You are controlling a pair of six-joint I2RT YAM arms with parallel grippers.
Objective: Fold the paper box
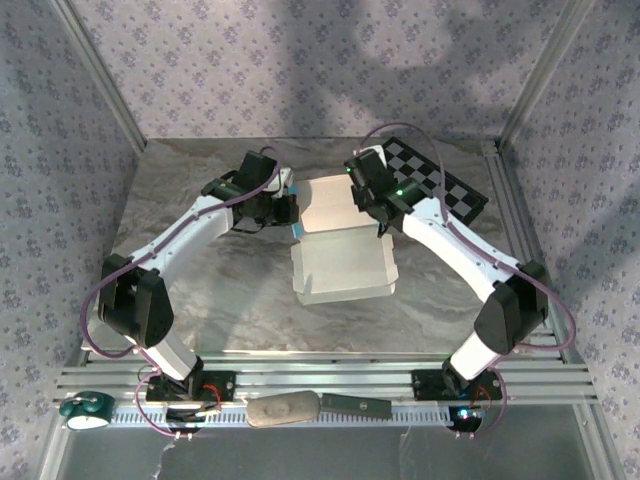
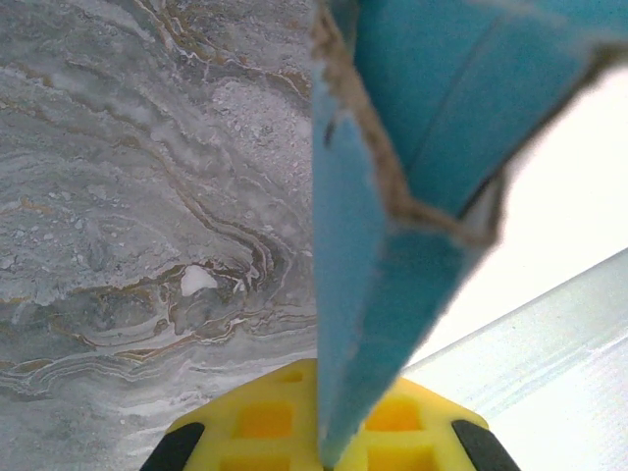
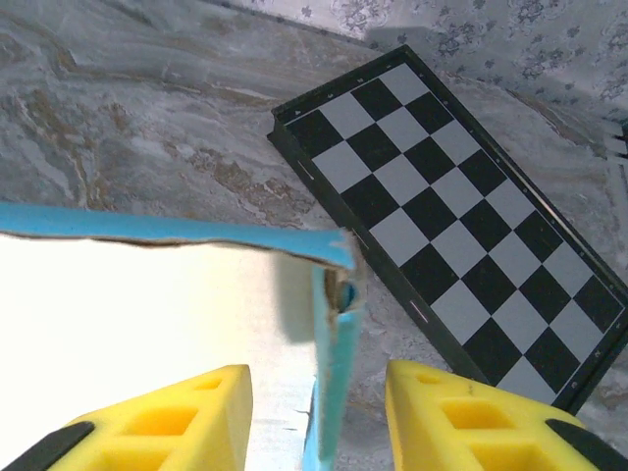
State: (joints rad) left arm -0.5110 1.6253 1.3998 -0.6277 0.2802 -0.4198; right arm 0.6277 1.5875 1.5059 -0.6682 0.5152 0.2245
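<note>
Marble table (image 1: 230, 300): left pincer (image 2: 329, 427) clenched on a box (image 1: 345, 265) flap, right pincer (image 3: 319, 397) released, side wall loose between its jaws and could spring flat.

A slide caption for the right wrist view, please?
Right gripper, open, straddles a flap of the paper box, checkerboard behind.

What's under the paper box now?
The marbled table shows around the paper box; the patch beneath its white sheet is covered. The checkerboard lies beside it, not under.
</note>
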